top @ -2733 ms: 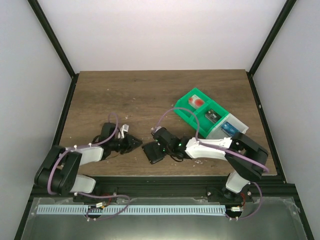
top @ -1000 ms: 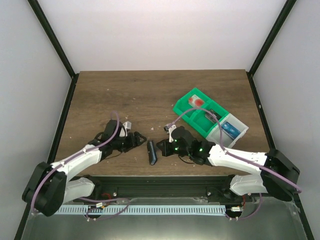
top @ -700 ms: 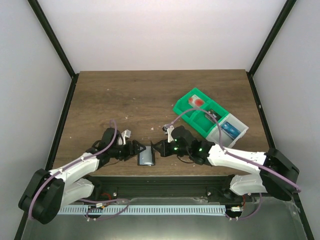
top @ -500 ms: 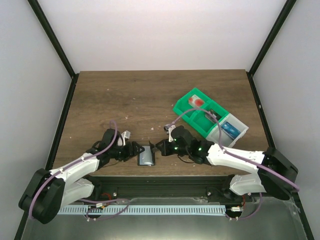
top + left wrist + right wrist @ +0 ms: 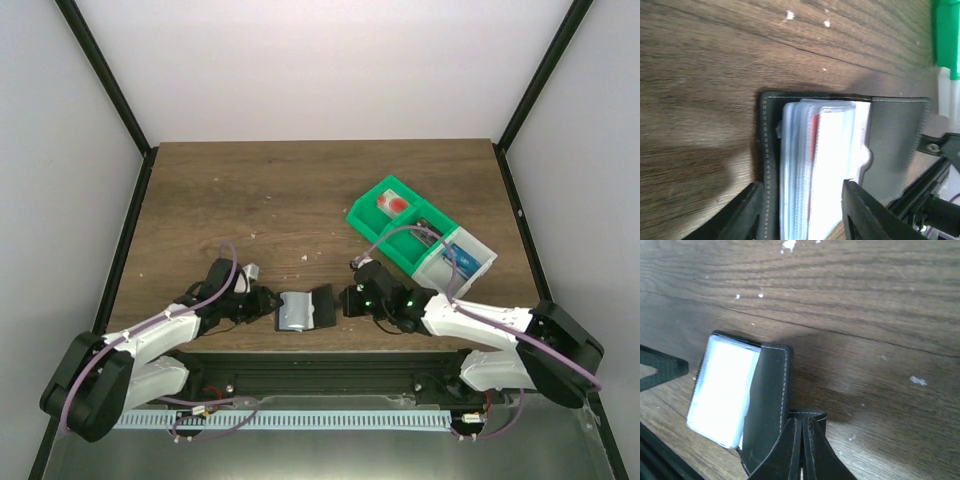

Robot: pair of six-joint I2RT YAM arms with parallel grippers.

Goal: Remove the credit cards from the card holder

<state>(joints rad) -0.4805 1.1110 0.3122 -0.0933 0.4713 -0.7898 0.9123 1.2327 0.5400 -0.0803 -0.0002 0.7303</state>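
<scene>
On the wooden table (image 5: 300,190), the green tray (image 5: 372,222) holds a red-and-white card (image 5: 393,204); the clear-white tray (image 5: 478,270) holds a blue card (image 5: 461,256). Near my bases the card holder (image 5: 300,310) lies open, credit cards (image 5: 835,150) in its sleeves. My right gripper (image 5: 802,429) pinches its flap. My left gripper (image 5: 266,305) straddles its edge; whether it grips I cannot tell.

- The card holder (image 5: 305,310) lies on the tabletop (image 5: 300,190), close to the near edge and about midway along it.
- The left gripper (image 5: 262,303) is just left of it, the right gripper (image 5: 340,302) just right.
- The larger tray (image 5: 380,215) lies behind it, toward the right edge.
- The smaller tray (image 5: 470,262) adjoins the larger tray's near-right end.
</scene>
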